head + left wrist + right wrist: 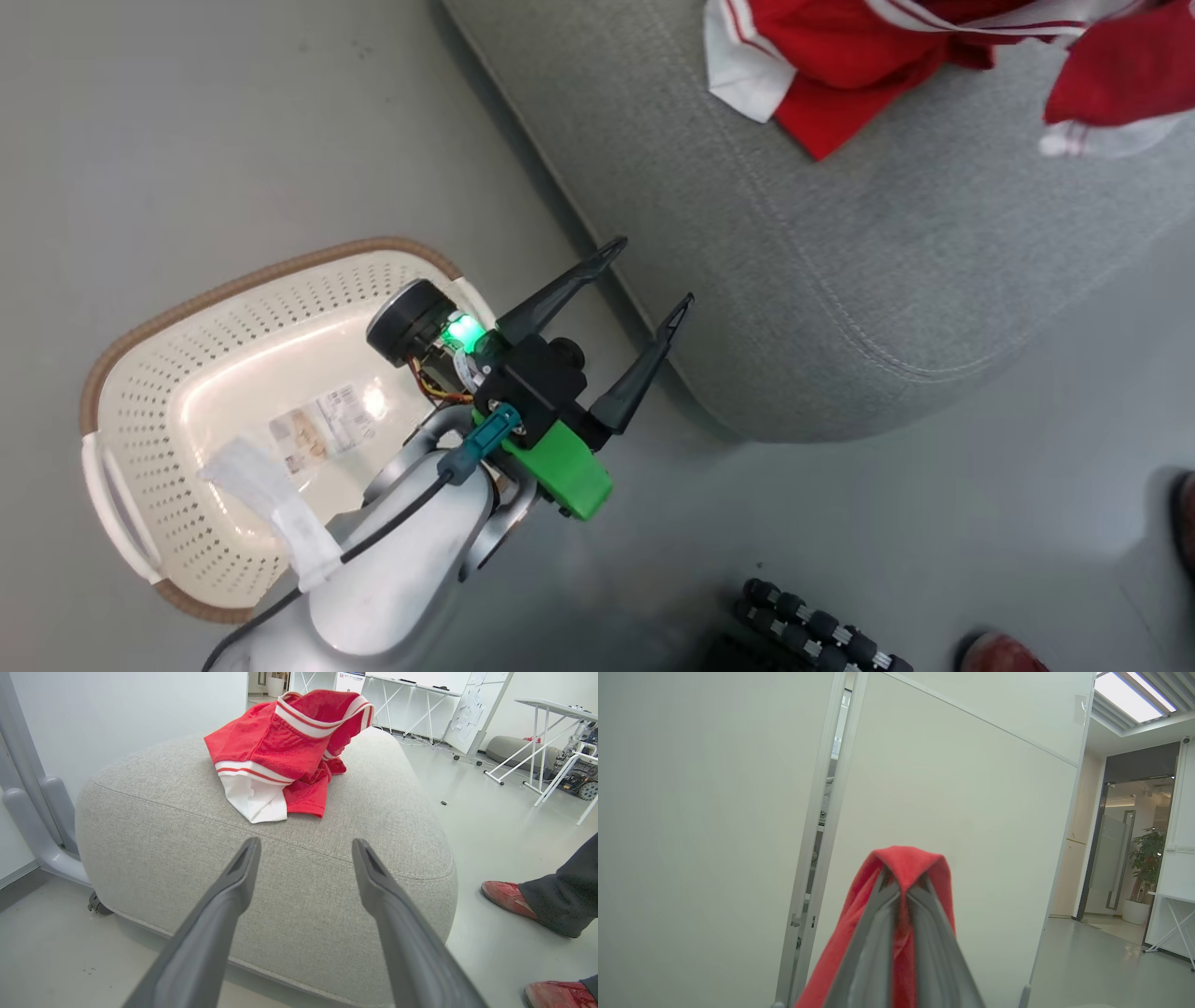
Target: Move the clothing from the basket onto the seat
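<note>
Head view. Left gripper (652,273) well above the floor, fingers spread wide, nothing between them, tips just beside the edge of the seat (840,280). Basket (159,401) on the floor near the seat, partly hidden by the pale forearm (392,579), paper label (327,425) on its bottom. Clothing (831,84) in a crumpled red-and-white heap on top of the seat, at the frame's upper edge. Second red piece (1120,65) at upper right, blurred, over the seat; resting or hanging, cannot tell. Red shoe (999,653) on the floor, lower right.

Left wrist view. Left gripper (306,843) released, both dark fingers well apart, aimed at the side of the seat (187,826), touching nothing. Clothing (285,751) bunched on the seat top, white trim toward the camera. Person's red shoe (507,895) and dark trouser leg (560,891) to the right of the seat.

Right wrist view. Right gripper (903,886) clenched on a fold of the second red piece (906,861), cloth draped over the fingertips and down the left side. Pale wall panel (971,812) behind.
</note>
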